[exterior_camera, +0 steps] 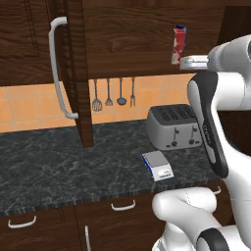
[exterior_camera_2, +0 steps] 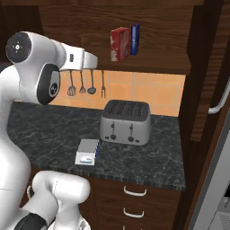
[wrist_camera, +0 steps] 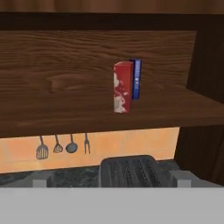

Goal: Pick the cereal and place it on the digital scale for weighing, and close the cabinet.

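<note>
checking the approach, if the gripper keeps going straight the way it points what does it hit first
Probably the red cereal box on the cabinet shelf, just right of centre in the hand view. Depth is unclear, so the open gripper could slip left of it to the back wall.

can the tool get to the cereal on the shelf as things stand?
Probably yes. The cabinet doors stand open, and the cereal stands upright at the shelf's front with open space before it. The blue box sits close behind and beside it, so that side is tight.

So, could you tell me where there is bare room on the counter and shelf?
Bare counter lies left of the digital scale and toaster. The shelf is free left of the cereal, which crowds the blue box.
</note>
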